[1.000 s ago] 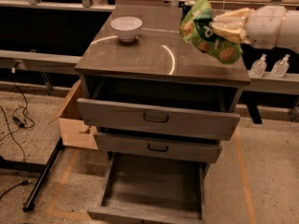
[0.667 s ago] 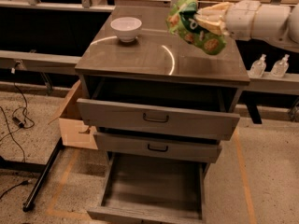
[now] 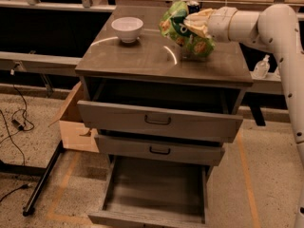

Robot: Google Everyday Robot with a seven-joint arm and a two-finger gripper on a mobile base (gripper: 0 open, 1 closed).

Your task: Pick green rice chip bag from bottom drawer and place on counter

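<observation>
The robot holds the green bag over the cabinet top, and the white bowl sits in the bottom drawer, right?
No: in the camera view the white bowl sits on the counter, not in the bottom drawer. The gripper does hold the green rice chip bag over it.

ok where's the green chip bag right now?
Camera view: the green rice chip bag is held in the gripper over the back right part of the counter, with the white bowl to its left.

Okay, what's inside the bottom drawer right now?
The bottom drawer shows only bare grey floor; its back is covered by the middle drawer. The gripper holds the green rice chip bag over the counter.
</observation>
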